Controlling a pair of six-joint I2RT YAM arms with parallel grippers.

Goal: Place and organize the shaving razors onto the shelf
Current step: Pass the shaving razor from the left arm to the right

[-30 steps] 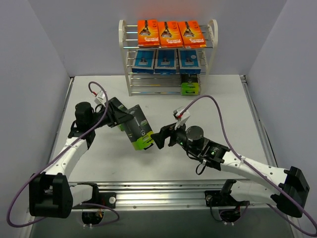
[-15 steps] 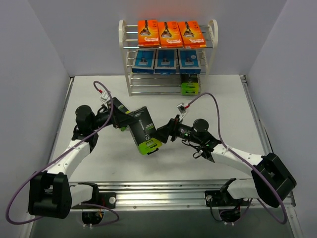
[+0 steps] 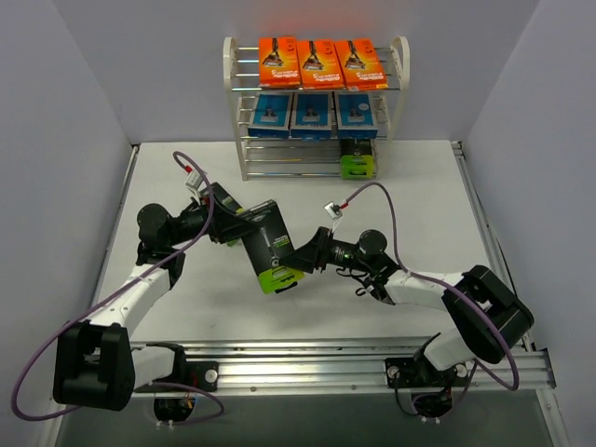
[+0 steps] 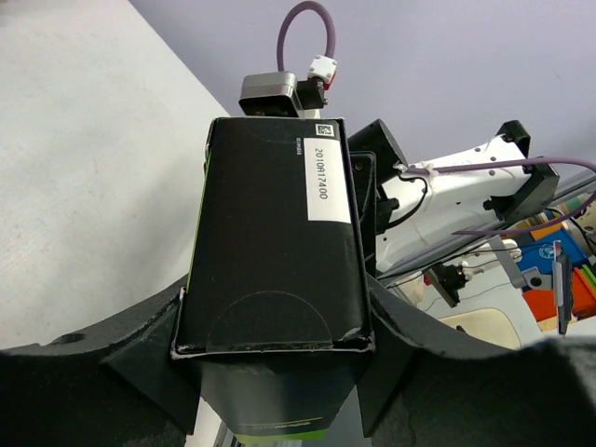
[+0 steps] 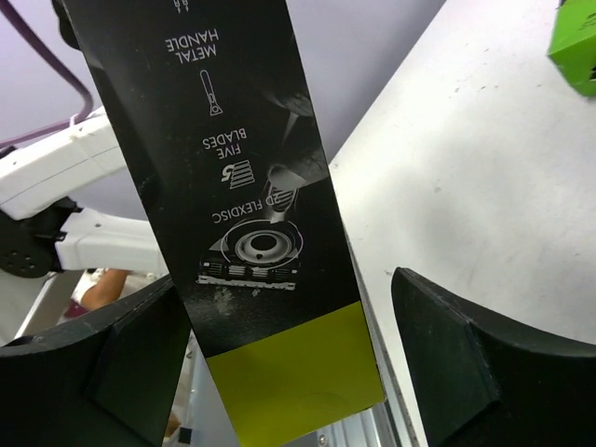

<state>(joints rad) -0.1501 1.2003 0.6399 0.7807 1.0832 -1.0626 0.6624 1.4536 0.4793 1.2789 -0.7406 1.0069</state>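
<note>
The box (image 3: pixel 268 244), clenched in left gripper (image 3: pixel 240 226), points lime end toward released right gripper (image 3: pixel 300 257).

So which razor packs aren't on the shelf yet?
The black-and-green box clamped in the left gripper and another one still on the table.

Bright, even o/h light; soft shadows; faint sheen on black box (image 5: pixel 251 177); right-wrist bkgd soft.

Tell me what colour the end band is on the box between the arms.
Lime green on the black cardboard razor box, clearest in the right wrist view.
</note>
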